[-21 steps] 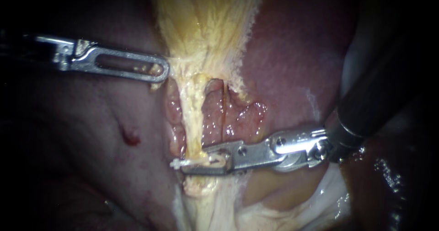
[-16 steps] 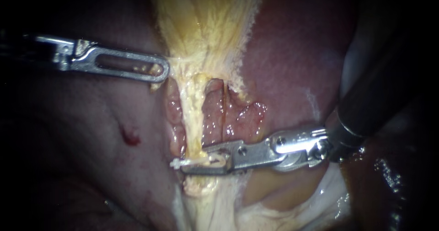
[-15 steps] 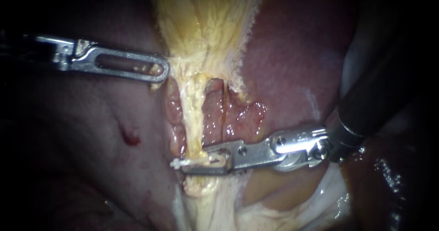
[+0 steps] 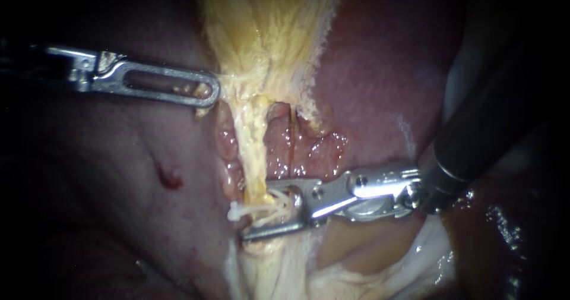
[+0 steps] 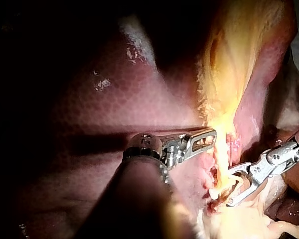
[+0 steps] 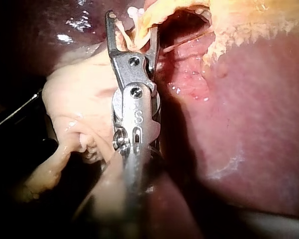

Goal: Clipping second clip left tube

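Between the jaws of the right tool (image 4: 256,212) things get kinda hard to read. Those jaws stand clearly apart, one on each side of the left tube (image 4: 252,151), straddling it without pinching it. A white clip (image 4: 237,212) sits across the tube in that gap, one end poking out past the jaw tips. Its other end is lost behind yellow strands and metal, so I can't tell if it's fully closed. Behind the tool's joint the shaft runs into the dark and gets cut off at the frame edge.

The tube itself is pale yellow, stringy and glistening, stretched taut from the gallbladder (image 4: 267,27) into the open jaws, with raw pink tissue on both sides of it. Past the jaw farther from the gallbladder it blends into pale fatty stuff.

The left tool (image 4: 209,95) has its slotted jaws closed on the gallbladder's edge, well apart from the clip, and its shaft is swallowed by shadow too. Dark red liver (image 4: 380,80) lies beside the right tool.
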Motion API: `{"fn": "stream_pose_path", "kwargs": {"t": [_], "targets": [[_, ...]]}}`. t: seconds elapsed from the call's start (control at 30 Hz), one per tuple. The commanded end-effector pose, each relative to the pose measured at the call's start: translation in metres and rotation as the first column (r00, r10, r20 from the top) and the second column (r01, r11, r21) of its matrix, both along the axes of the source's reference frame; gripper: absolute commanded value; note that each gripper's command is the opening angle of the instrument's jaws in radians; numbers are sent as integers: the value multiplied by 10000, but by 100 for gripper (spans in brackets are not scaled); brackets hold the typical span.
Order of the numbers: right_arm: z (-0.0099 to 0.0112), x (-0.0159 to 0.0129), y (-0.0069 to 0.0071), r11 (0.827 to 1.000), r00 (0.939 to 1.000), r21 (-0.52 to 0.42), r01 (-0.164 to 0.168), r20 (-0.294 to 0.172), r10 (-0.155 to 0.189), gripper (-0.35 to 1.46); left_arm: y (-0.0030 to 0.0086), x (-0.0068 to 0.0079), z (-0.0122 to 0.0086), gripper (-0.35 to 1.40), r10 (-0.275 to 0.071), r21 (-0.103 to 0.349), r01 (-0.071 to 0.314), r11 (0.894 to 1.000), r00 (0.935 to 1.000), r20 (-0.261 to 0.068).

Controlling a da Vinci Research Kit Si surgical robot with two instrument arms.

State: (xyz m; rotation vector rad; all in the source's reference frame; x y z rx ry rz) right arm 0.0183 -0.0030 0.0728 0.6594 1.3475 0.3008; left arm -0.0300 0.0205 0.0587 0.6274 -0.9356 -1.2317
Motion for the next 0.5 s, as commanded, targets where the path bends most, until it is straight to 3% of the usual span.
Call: {"fn": "stream_pose_path", "kwargs": {"t": [0.03, 0.27, 0.5], "targets": [[0, 0, 0, 10000, 10000, 86, -8, -44, 8, 50, 0, 0, 0, -35, 1, 1, -1, 10000, 10000, 1], [-3, -1, 8, 9988, 9993, 468, -160, -339, 176, 50, 0, 0, 0, -35, 1, 1, -1, 10000, 10000, 1], [-8, -4, 11, 9958, 9987, 919, 25, -508, 22, 50, 0, 0, 0, -35, 1, 1, -1, 10000, 10000, 1]]}}
